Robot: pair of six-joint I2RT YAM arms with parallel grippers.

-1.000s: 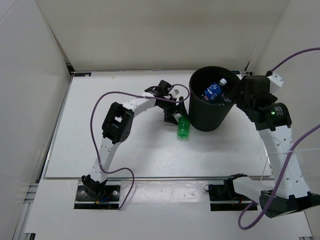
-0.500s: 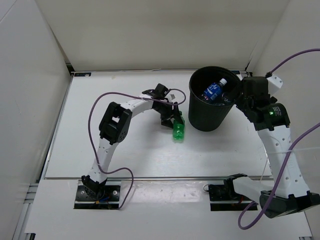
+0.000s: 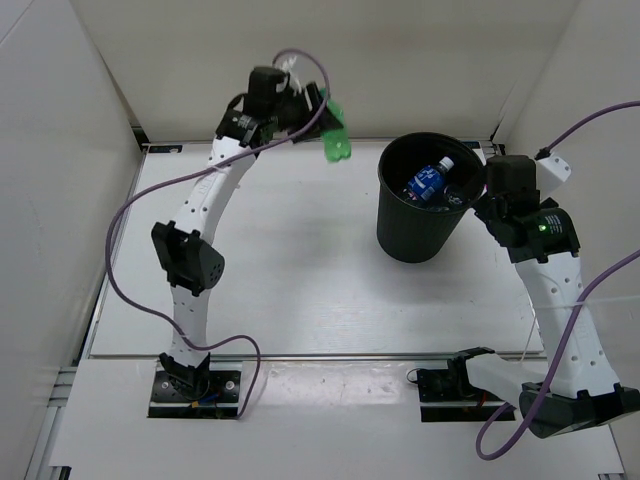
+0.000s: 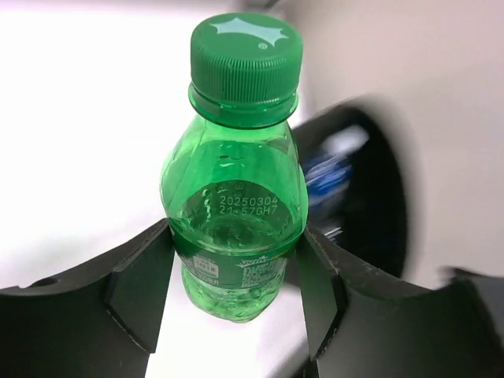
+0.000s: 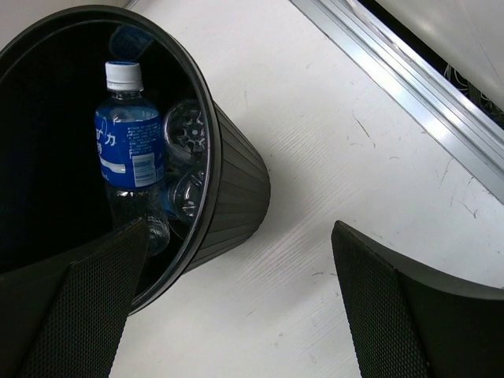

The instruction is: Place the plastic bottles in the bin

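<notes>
The green bottle (image 4: 236, 220) bears a printed code, 20250304 above a line starting 21:57, while the blue-labelled bottle (image 5: 130, 150) shows white characters too small to read.

L wrist cam: bin (image 4: 382, 197) behind green bottle (image 4: 236, 213) all blur, contents unreadable. R wrist cam: bin cut off top & left; clear bottles (image 5: 185, 134) inside half in dark, count unclear.

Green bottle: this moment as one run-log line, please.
left gripper shut on green bottle | bottle aloft, not yet over bin | right gripper open beside bin
</notes>
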